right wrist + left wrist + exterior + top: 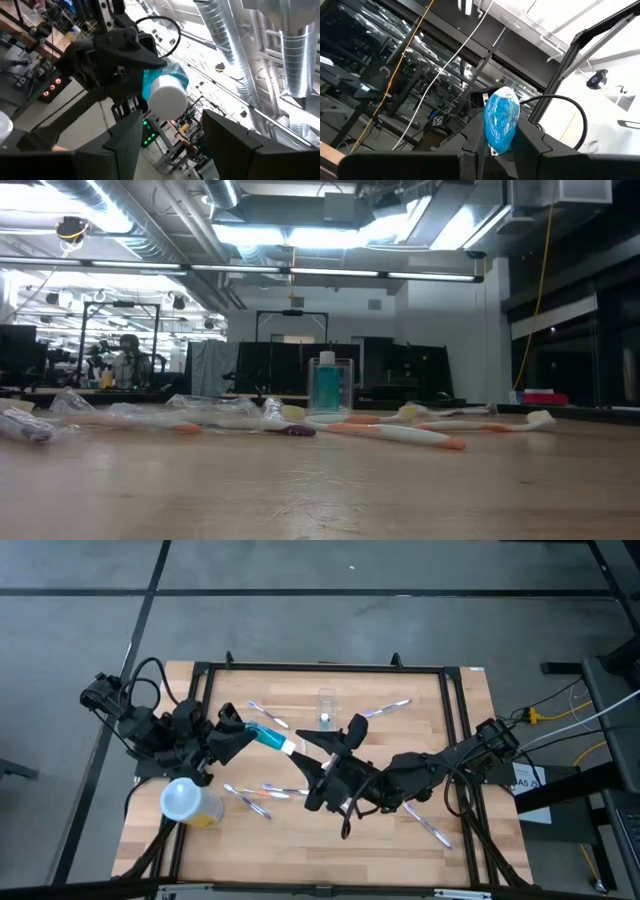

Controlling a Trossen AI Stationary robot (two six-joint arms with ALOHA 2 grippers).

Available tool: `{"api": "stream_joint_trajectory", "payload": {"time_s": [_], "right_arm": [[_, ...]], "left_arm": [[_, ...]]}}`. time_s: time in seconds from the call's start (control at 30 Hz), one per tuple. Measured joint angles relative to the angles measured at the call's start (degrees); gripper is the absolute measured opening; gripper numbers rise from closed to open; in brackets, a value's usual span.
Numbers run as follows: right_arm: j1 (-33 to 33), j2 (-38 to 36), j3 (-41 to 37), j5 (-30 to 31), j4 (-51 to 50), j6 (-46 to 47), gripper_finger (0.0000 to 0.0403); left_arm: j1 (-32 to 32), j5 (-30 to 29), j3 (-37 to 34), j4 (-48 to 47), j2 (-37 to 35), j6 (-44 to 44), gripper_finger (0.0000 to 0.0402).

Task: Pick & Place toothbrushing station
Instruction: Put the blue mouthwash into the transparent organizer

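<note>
holder: clear cup [327,705] upright, long axis vertical, table's 12 o'clock edge
low and high views: blue bottle [326,387] inside holder
left gripper [240,733]: pinching blue tube [272,739]
right gripper [335,741]: spread, at tube's white cap

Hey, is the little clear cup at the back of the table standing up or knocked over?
Upright. The clear cup stands on its base in the low view, walls vertical, and from above its open mouth faces up. Toothbrushes lie flat around it.
</note>
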Motion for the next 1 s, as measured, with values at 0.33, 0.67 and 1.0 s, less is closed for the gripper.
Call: {"api": "stream_joint_trajectory", "payload": {"time_s": [0.33,0.67,1.0], "right_arm": [[0.00,0.00,0.00,-1.56,0.68,0.21,0.0208],[-0.18,0.00,0.00,-3.57,0.64,1.95,0.0197],[-0.83,0.00,0.00,-4.53,0.44,3.05,0.0130]], "left_arm": [[0.00,-0.05,0.00,0.00,0.00,-0.15,0.0066],[0.63,-0.13,0.00,0.00,0.00,-0.13,0.0066],[0.61,-0.15,-0.02,0.00,-0.02,-0.07,0.0066]]}}
